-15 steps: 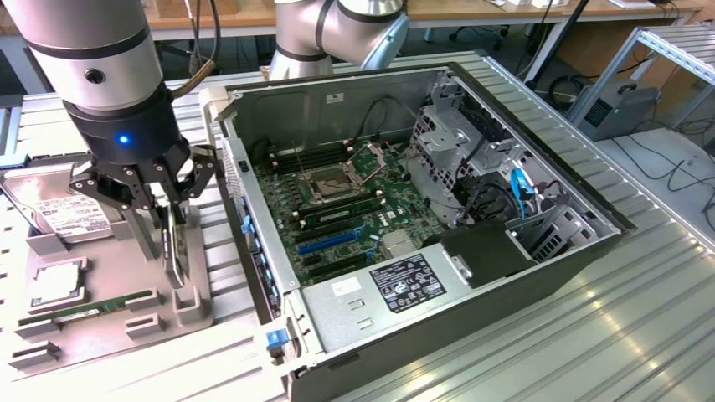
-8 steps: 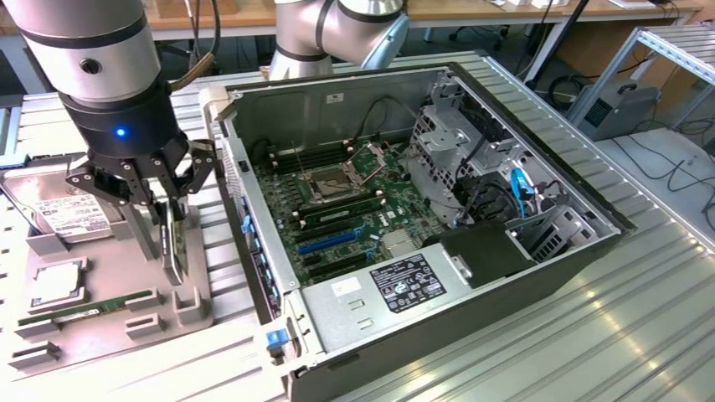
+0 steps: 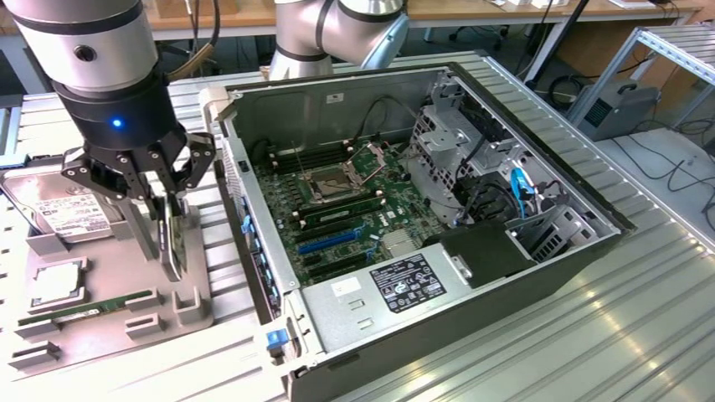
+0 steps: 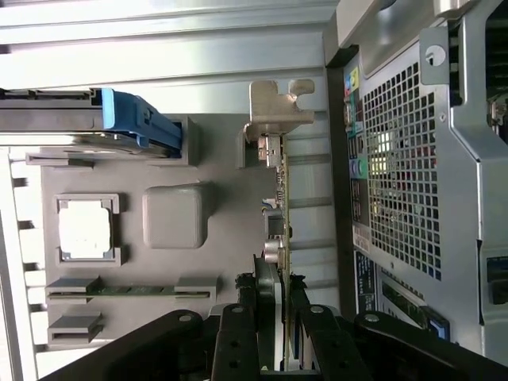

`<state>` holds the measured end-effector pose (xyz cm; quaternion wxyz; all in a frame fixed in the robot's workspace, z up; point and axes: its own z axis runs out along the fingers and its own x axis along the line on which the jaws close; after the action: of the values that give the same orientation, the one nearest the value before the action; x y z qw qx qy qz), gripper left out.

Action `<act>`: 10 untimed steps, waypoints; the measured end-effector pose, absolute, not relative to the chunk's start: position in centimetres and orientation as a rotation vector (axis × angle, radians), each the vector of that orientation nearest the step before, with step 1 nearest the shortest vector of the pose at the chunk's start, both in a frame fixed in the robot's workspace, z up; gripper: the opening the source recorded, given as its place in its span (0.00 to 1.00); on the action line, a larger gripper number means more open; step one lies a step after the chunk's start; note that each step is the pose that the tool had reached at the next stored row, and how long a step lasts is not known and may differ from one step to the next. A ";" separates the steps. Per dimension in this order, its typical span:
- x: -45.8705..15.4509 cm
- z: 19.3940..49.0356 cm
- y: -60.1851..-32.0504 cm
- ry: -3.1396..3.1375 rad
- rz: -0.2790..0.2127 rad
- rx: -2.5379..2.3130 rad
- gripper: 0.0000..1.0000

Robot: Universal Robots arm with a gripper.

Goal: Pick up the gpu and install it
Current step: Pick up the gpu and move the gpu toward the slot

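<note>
The gpu (image 3: 170,247) is held on edge over the grey parts tray (image 3: 208,243), to the exterior view's left of the open computer case (image 3: 491,276). It is a thin dark card. In the wrist view the gpu (image 4: 280,206) is seen edge-on, with its silver bracket (image 4: 278,107) at the far end. My gripper (image 3: 166,219) comes down from above and is shut on the card's upper edge, one finger on each flat side. The fingers (image 4: 238,325) clamp the card at my gripper (image 4: 274,309). The card's lower edge hangs above the tray's slot blocks.
On the tray lie a hard drive with a white label (image 3: 67,218), a processor (image 3: 56,285) and a green memory stick (image 3: 84,310). Inside the case, the motherboard (image 3: 335,209) has blue slots (image 3: 330,243). The case's perforated rear panel (image 4: 405,159) stands close beside the card.
</note>
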<state>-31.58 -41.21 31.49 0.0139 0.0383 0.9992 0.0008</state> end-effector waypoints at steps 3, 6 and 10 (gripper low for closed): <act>-31.6 31.8 -41.2 3.112 0.002 0.119 0.27; -31.6 32.1 -41.2 3.112 0.002 0.119 0.27; -31.6 32.6 -41.2 3.112 0.002 0.119 0.27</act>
<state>-31.58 -41.21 32.62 0.0138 0.0383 0.9992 0.0008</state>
